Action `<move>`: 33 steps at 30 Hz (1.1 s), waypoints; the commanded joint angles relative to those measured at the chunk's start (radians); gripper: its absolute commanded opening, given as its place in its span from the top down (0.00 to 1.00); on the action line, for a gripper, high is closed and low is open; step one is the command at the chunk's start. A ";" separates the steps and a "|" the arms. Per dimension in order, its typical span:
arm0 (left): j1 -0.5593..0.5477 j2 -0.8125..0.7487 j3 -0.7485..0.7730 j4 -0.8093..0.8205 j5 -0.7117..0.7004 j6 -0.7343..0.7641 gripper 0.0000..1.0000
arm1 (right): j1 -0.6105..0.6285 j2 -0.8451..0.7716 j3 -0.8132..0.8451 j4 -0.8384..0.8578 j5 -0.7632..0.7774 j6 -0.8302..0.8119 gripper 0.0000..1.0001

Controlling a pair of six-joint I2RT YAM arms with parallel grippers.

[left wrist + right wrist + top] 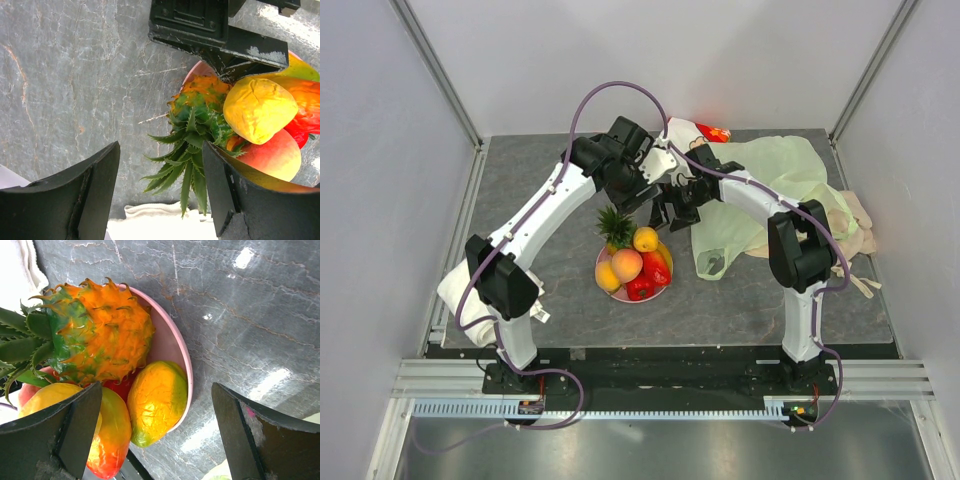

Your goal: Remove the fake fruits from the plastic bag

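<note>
Fingers of both arms, seen from my remote station, poised over one heap. The left fingers point(75, 200) stand well apart and hold nothing; between them I look down on the green crown of the pineapple point(110, 335). The right fingers point(260, 440) are spread wide and equally empty, hanging just above the same pile from the opposite side.

Beneath them the fake fruits point(632, 265) lie crowded on a pink plate point(172, 340) near the middle of the counter point(750, 300), outside the plastic bag point(770, 175). The bag lies crumpled to the right rear, partly under the right arm. I cannot tell whether any fruit remains inside it.

Hazards, in my judgement:
- The two wrists are very near each other, so a careless move by either could knock them together.
- A descent of either pair could nudge the heap, and the round pieces would roll off the shallow plate.
- The thin bag could catch on the right arm as it swings.

Appearance:
- The fruits are glossy, hard-looking plastic.
- The pineapple is orange with a spiky skin.
- A yellow-green mango point(157, 400) lies against the rim.
- A wrinkled yellow orange point(260, 107) rests on top, beside a blushing peach point(272, 155).
- A red pepper point(642, 287) sits at the near edge.
</note>
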 commanded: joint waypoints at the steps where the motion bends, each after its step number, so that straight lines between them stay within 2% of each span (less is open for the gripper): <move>1: 0.005 -0.011 0.041 0.030 -0.005 -0.032 0.26 | 0.019 -0.046 0.038 0.013 -0.023 -0.003 0.02; 12: 0.006 -0.013 0.032 0.032 -0.006 -0.033 0.26 | 0.031 -0.046 0.037 0.013 -0.026 -0.001 0.02; 33: 0.013 -0.013 0.029 0.032 0.000 -0.033 0.26 | 0.040 0.023 0.080 -0.007 0.061 -0.059 0.02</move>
